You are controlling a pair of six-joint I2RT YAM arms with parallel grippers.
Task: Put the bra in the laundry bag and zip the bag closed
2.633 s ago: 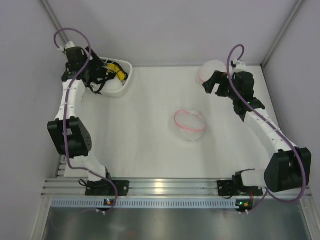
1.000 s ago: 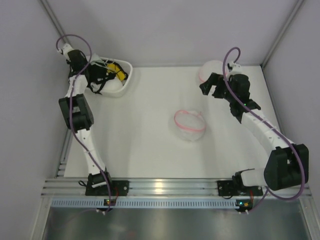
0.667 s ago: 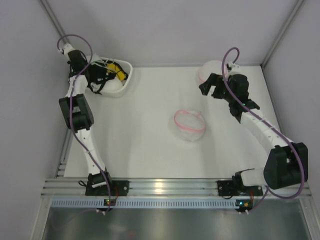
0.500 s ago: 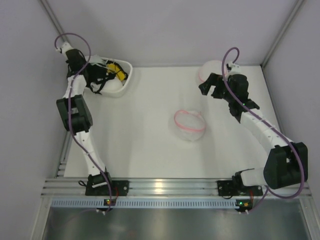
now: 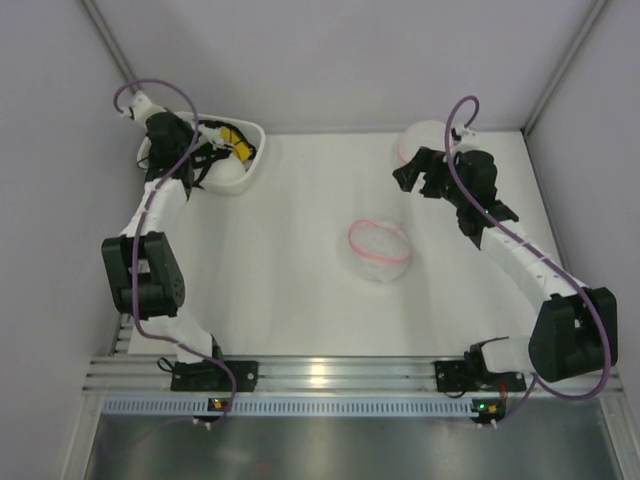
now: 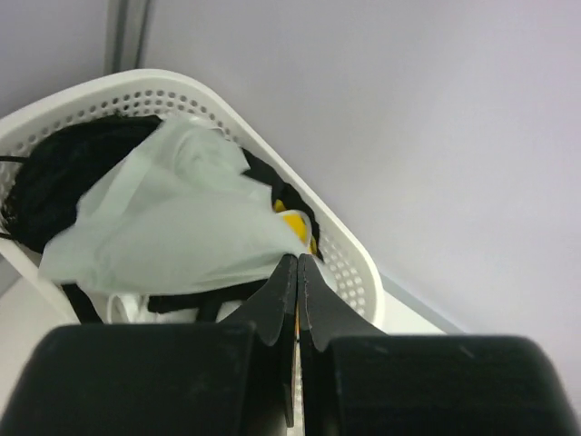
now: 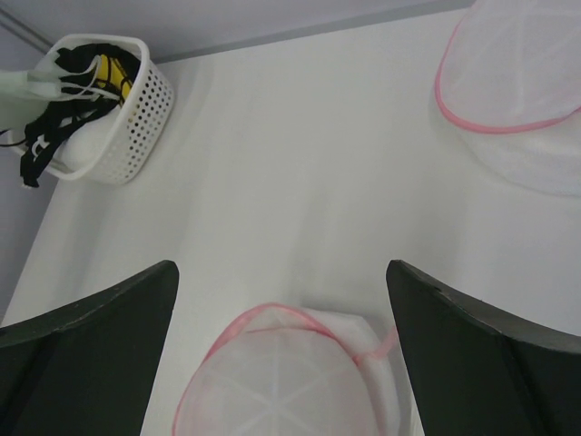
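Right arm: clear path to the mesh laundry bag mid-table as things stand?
Probably yes. The right end effector hangs open just beyond the laundry bag. Nothing lies between them or on the bag, and the right wrist view frames it between the fingers.

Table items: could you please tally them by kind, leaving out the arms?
Mesh pouches with pink zippers: 2
White plastic basket: 1
Pale fabric garment: 1
Black tangle with yellow bits: 1
Total: 5
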